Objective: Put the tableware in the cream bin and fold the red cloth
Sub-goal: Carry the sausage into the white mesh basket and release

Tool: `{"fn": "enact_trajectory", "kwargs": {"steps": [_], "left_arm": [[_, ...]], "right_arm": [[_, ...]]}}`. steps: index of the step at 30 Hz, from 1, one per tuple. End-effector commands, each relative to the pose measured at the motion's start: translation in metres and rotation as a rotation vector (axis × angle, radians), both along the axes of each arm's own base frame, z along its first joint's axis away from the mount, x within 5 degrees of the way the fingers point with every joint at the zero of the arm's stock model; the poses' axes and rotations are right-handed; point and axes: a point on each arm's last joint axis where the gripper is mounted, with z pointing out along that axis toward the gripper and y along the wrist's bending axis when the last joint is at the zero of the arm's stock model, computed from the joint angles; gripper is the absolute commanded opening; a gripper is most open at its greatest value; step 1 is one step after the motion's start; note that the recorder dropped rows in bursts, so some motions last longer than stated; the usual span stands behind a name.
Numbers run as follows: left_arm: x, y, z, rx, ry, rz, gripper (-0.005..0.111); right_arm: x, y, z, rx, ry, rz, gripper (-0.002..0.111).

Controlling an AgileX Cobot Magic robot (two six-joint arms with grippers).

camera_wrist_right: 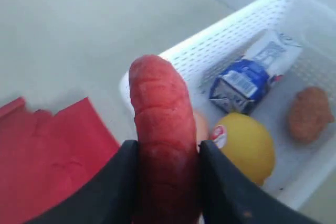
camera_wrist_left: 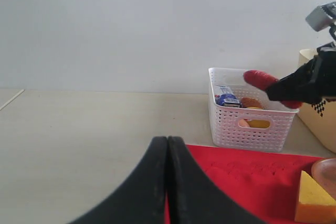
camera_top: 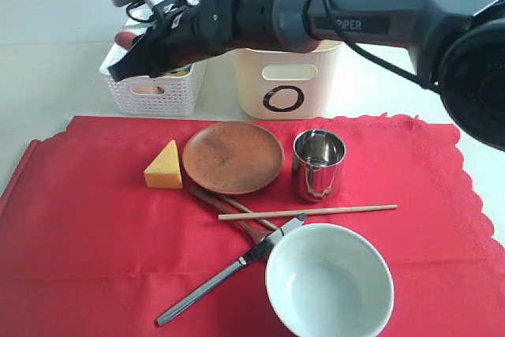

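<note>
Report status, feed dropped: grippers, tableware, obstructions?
Right gripper shut on sausage above white basket. Left gripper shut, empty. Plate, cup, bowl, knife, chopsticks on red cloth, not binned. Cheese wedge beside plate.

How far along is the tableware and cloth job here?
Done: a packet and lemon lie in the white basket. In hand: the right tool holds the sausage over it. Left: the plate, cup, bowl, knife and chopsticks lie on the unfolded red cloth, beside the cheese wedge.
</note>
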Motion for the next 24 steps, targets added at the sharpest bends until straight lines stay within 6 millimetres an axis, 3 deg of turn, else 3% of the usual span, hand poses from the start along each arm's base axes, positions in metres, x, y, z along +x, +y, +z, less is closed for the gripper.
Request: {"fn": "enact_trajectory", "kwargs": {"steps": [1, 6, 10, 13, 15, 18, 24], "left_arm": [[0.0, 0.0, 0.001, -0.002, -0.01, 0.002, 0.001], [0.0, 0.0, 0.001, -0.002, -0.01, 0.002, 0.001], [0.0, 0.0, 0.001, -0.004, -0.01, 0.002, 0.001], [0.0, 0.0, 0.001, -0.002, -0.01, 0.001, 0.001], [0.0, 0.0, 0.001, -0.002, -0.01, 0.001, 0.001], [0.0, 0.0, 0.001, -0.002, -0.01, 0.001, 0.001], [0.0, 0.0, 0.001, -0.004, -0.01, 0.002, 0.001]], "right_arm": [[0.02, -0.021, 0.01, 0.098, -0.054, -0.124, 0.0], [0.027, -0.023, -0.002, 0.117, -0.094, -0.158, 0.003], [0.026, -0.022, -0.002, 0.117, -0.093, -0.155, 0.028], [0.028, -0.022, -0.002, 0.124, -0.111, -0.162, 0.056], [0.029, -0.022, -0.007, 0.129, -0.109, -0.17, 0.067], [0.029, -0.022, -0.012, 0.125, -0.101, -0.171, 0.075], [0.027, -0.021, -0.016, 0.106, -0.056, -0.158, 0.076]]}}
